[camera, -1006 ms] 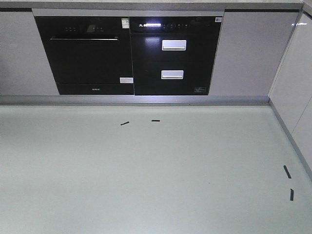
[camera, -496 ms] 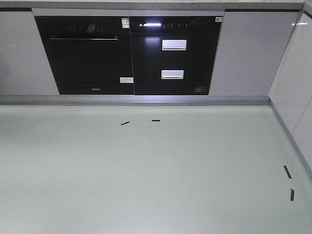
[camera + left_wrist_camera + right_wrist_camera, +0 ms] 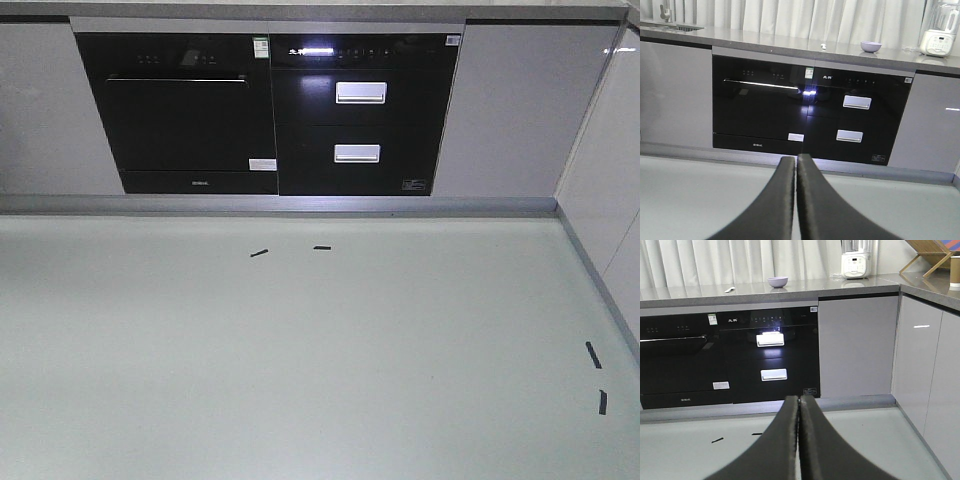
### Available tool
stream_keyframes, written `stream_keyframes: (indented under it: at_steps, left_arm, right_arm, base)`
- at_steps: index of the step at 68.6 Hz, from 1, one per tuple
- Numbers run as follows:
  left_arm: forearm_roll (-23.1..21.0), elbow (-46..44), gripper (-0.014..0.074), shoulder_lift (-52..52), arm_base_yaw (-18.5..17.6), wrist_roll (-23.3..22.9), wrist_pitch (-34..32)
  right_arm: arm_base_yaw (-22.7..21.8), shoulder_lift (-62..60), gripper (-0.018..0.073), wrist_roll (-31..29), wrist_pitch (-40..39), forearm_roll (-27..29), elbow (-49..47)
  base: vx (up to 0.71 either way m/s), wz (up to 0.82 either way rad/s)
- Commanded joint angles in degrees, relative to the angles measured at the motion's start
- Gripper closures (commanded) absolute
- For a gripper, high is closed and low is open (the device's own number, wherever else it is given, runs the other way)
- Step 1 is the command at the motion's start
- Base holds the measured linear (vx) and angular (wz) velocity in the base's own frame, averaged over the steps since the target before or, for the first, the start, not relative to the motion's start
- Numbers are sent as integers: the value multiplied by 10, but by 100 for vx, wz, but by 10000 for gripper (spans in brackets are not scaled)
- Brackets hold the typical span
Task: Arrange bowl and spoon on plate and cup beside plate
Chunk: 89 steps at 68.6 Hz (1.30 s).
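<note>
Evidently at the approach step, with no arranging begun. Standing well back from the counter [image 3: 810, 287], across a stretch of pale floor [image 3: 300, 380] marked with bits of black tape [image 3: 259, 253]. Carrying nothing in the left gripper [image 3: 796, 159], fingers pressed flat together with no gap between. Same for the right gripper [image 3: 799, 399]: closed tight on itself, empty.

Can make out the bowl [image 3: 777, 282] upright on the countertop above the black built-in appliances [image 3: 360, 125], with the spoon [image 3: 730, 289] lying well to its left on the same surface (small and pale, hard to read which way the scoop faces). Can also spot the cup [image 3: 955, 271] at the far right edge of the right wrist view, upright on the side run of counter, near a wooden rack [image 3: 927, 247] and well apart from the bowl. Cannot find the plate in any view.

Next, judging from all this: close the distance to the counter first, then locate the plate before picking anything up. Calls for opening one gripper ahead of the reach, most likely for the bowl, sitting nearest the middle. Worth watching the white blender base [image 3: 856, 262] off to the bowl's right while reaching.
</note>
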Motion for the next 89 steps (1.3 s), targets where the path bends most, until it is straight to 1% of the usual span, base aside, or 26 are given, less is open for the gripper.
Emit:
stream_keyframes:
  at_steps: [1, 89]
  left_arm:
    - [-2, 11, 602, -8, -4, 0, -38]
    - [-2, 11, 602, -8, -4, 0, -38]
  right_arm:
    - [-3, -6, 561, -5, -39, -2, 4]
    - [-3, -6, 561, -5, -39, -2, 4]
  base:
    - [0, 0]
    - [3, -3]
